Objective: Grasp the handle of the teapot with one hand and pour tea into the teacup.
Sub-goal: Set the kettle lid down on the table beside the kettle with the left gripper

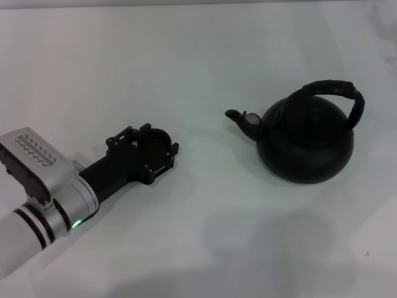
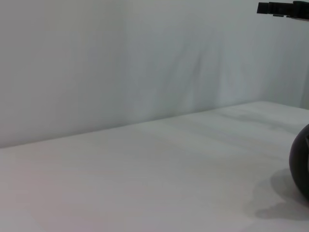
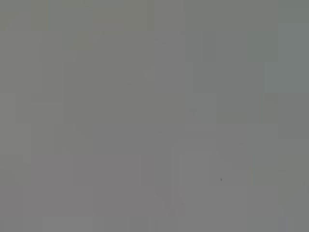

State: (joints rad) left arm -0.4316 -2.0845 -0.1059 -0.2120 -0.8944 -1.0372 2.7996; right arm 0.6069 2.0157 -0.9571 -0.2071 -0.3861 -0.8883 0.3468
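The matte-black teapot (image 1: 307, 146) stands on the white table at the right, its spout (image 1: 239, 118) pointing left. Its ribbed black handle (image 1: 332, 87) arches upright over the top with nothing holding it. The small dark teacup (image 1: 159, 138) sits at the left between the two black fingers of my left gripper (image 1: 158, 143), which close against its sides. About a spout-length of table separates the cup from the spout. The left wrist view shows a curved edge of the teapot (image 2: 301, 159). The tips of my right gripper show at the upper right edge of that view, and its wrist view shows only plain grey.
The white table (image 1: 205, 236) spreads around both objects, with a pale wall (image 2: 120, 58) behind it. My left arm (image 1: 37, 198) lies across the near left corner.
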